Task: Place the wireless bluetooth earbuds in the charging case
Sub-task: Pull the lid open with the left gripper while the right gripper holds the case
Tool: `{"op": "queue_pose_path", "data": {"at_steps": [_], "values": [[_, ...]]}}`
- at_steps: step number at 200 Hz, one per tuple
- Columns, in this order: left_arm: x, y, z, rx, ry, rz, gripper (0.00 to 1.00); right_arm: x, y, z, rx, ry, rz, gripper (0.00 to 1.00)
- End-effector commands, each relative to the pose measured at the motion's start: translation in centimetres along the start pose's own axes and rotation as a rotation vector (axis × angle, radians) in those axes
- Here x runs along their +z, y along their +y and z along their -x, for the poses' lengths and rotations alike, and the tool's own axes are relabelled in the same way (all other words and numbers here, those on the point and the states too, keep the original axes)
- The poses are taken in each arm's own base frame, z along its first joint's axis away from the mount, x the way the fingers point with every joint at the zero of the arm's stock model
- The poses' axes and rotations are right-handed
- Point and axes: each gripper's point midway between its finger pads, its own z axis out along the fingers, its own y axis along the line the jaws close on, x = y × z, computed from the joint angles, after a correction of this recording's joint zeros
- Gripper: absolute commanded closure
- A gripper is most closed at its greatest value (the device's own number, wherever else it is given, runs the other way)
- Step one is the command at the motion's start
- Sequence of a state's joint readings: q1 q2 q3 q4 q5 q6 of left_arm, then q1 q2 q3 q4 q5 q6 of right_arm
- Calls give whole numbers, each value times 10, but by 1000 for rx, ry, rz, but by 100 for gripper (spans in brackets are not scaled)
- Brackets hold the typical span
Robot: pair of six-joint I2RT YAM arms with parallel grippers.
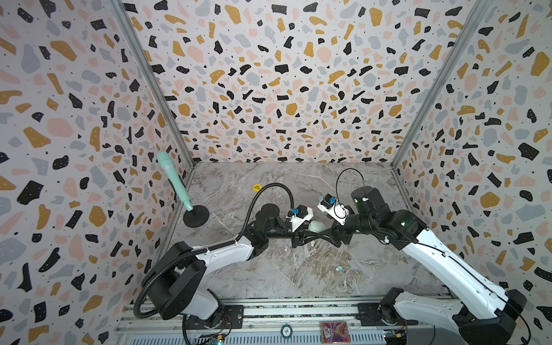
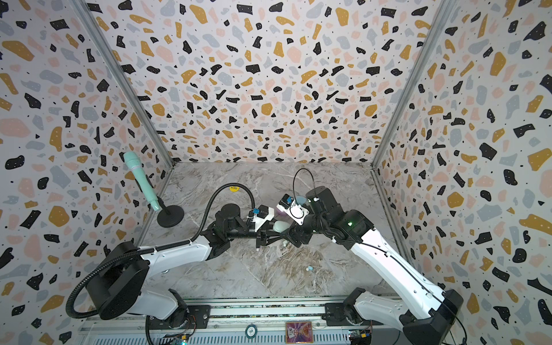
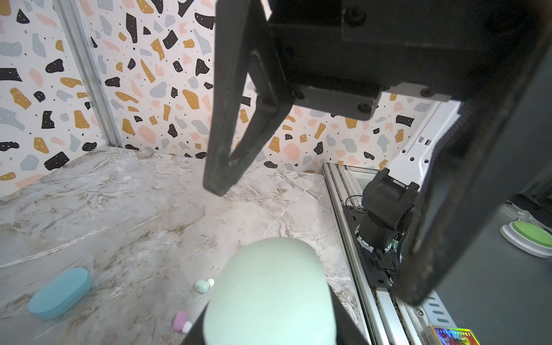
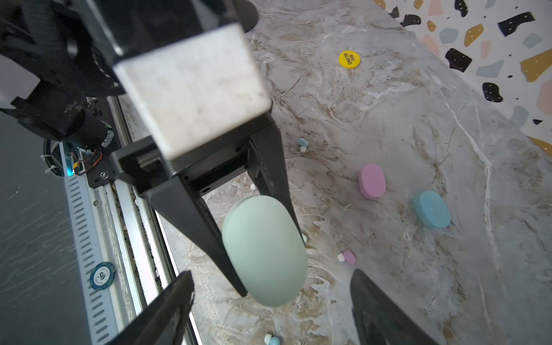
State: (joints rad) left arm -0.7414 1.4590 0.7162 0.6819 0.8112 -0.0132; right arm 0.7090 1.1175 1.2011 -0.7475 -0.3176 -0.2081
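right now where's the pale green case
In a top view the pale green case is mid-table between the two arms, clamped in the left pincer, with the open right pincer facing it.

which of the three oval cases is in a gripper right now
The pale green charging case, clamped in the left gripper. The pink case and the blue case both lie loose on the marble table.

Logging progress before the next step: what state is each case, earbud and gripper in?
Pale green case: closed, held off the table.
Pink case: closed, lying on table.
Blue case: closed, lying on table.
Visible earbuds: loose on table.
Left gripper: shut on pale green case.
Right gripper: open.
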Motion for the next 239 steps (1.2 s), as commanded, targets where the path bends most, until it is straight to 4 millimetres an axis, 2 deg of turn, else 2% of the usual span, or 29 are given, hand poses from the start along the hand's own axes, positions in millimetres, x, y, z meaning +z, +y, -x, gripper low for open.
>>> {"op": "queue_pose_path", "data": {"at_steps": [1,57,144,186,239], "values": [[-3,-4,23,73,-52,-17,78,1,-2,2,-37,-3,-24,17],[-8,-9,30,99,-63,-14,79,7,-23,-6,-7,53,-132,20],[-12,-14,32,113,-60,-15,81,-4,-48,8,45,27,-248,23],[-13,-15,33,114,-61,-14,81,-20,-63,19,107,-24,-304,22],[-12,-17,34,115,-67,-11,83,-21,-64,19,152,-37,-287,20]]}}
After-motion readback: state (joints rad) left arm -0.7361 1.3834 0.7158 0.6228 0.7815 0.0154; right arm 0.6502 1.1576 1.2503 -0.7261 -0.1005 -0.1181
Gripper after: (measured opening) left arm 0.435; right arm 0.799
